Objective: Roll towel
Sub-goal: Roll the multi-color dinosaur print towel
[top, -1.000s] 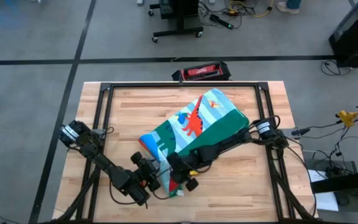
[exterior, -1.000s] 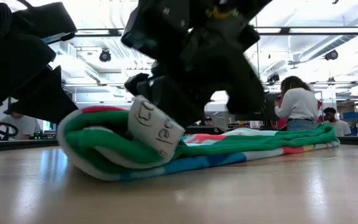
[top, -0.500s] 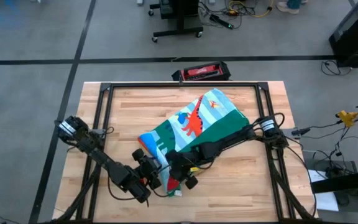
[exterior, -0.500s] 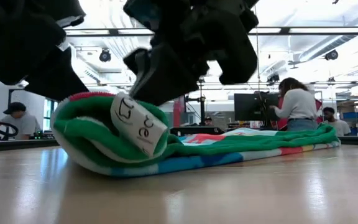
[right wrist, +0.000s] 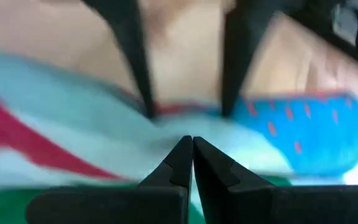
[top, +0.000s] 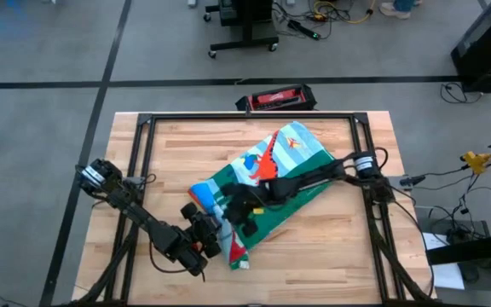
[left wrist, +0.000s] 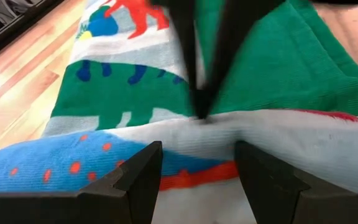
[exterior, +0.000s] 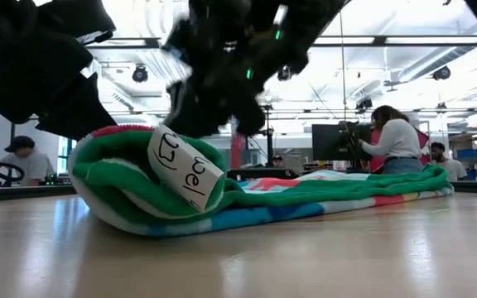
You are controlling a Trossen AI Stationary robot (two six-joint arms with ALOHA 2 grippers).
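Observation:
The towel lies slantwise on the wooden table, with a green border and a pale blue centre printed with dinosaurs. Its near end is folded over into a thick roll with a white label on it. My left gripper is open at that rolled end, and the roll shows between its fingers. My right gripper is shut just above the roll, on its far side. My left gripper stands with its open fingers on either side of the rolled end's blue and white fold, coming from the near left. I cannot tell whether the fingers touch the cloth. My right gripper brings its shut tips down, slanting from the far right, to the crease behind the roll. I cannot tell whether they touch or pinch any cloth.
Black frame rails run along the table's left, far and right sides. A red and black case lies beyond the far edge. Bare wood shows left of the towel and at the near right. People stand in the room behind.
My right gripper has risen off the rolled end and gone toward the far edge, staying shut. The rolled end has turned over a little toward the left gripper, the label riding lower on it, while the far part of the towel has stayed flat.

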